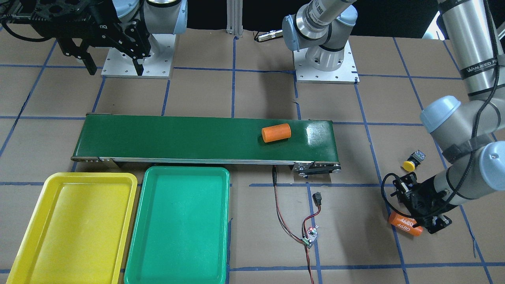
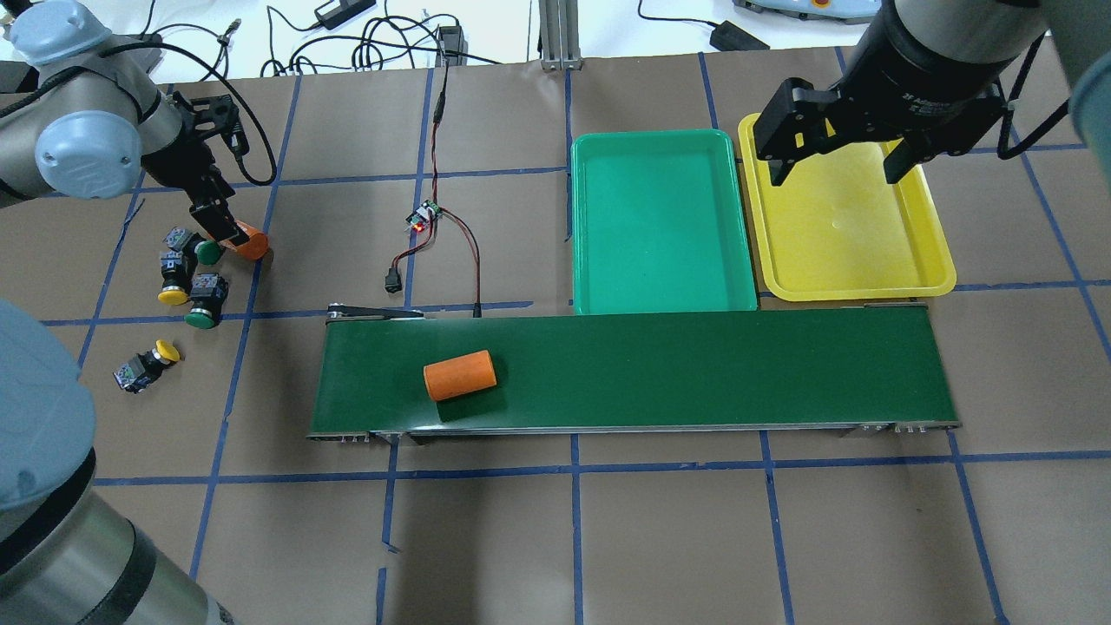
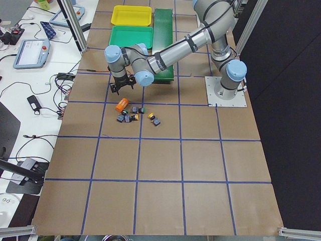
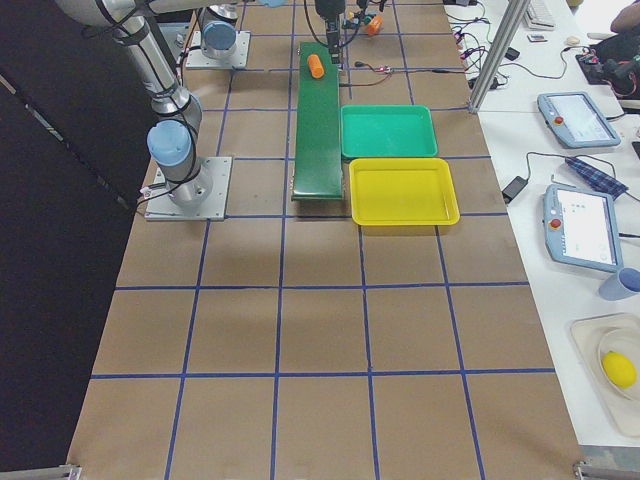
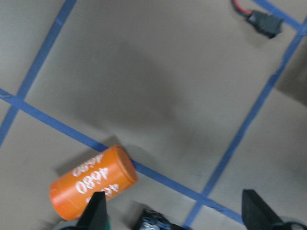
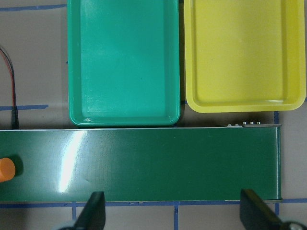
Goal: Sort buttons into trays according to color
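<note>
Several buttons lie on the paper at the table's left end: a green-capped button [image 2: 207, 253], a yellow-capped button [image 2: 174, 294], a second green button [image 2: 202, 318] and a lone yellow button [image 2: 147, 365]. My left gripper [image 2: 222, 227] hangs open just above the cluster, beside the orange 4680 cylinder [image 5: 91, 184]. In its wrist view a black button body [image 5: 153, 221] shows low between the fingers [image 5: 97, 211]. The front view shows only one yellow button [image 1: 412, 161]. The green tray [image 2: 660, 226] and yellow tray [image 2: 855, 239] hold nothing. My right gripper [image 2: 838, 161] hovers open over the conveyor belt.
A long dark-green conveyor belt [image 2: 694, 369] runs in front of the trays, with a plain orange cylinder [image 2: 460, 375] lying on its left part. A small circuit board [image 2: 424, 217] with red and black wires lies between the buttons and the trays.
</note>
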You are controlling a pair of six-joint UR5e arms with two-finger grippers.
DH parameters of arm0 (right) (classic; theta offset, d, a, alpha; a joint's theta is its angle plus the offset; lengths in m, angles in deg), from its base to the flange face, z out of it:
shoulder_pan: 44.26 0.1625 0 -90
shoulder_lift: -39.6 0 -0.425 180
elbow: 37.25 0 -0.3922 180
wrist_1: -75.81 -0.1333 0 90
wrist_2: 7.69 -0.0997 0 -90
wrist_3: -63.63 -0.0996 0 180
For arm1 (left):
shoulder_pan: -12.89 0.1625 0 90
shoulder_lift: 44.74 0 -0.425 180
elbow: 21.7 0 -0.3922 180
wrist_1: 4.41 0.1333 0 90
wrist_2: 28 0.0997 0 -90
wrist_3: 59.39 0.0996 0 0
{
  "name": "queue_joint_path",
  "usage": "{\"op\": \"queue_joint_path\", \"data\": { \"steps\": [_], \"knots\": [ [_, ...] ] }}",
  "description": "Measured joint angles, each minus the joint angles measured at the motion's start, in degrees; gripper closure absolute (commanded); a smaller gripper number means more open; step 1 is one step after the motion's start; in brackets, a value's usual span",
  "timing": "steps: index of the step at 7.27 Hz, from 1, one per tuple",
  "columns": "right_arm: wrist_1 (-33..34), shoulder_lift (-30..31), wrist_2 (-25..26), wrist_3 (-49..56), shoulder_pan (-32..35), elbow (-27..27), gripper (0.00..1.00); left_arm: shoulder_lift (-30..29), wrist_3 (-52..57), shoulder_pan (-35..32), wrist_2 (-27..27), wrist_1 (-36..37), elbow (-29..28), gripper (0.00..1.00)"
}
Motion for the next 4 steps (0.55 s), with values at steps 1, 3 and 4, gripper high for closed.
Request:
{"op": "queue_joint_path", "data": {
  "steps": [1, 3, 4],
  "knots": [
    [-0.04, -0.02, 0.0, 0.0, 0.0, 0.01, 0.0, -1.99, 2.13, 0.08, 0.2, 1.89, -0.55, 0.0],
    [-0.06, -0.04, 0.0, 0.0, 0.0, 0.02, 0.0, -3.75, 3.16, 0.88, 0.75, 3.25, 0.56, 0.0],
    [-0.04, -0.02, 0.0, 0.0, 0.0, 0.02, 0.0, -4.05, 3.25, 1.25, 0.87, 3.6, 1.2, 0.0]
  ]
}}
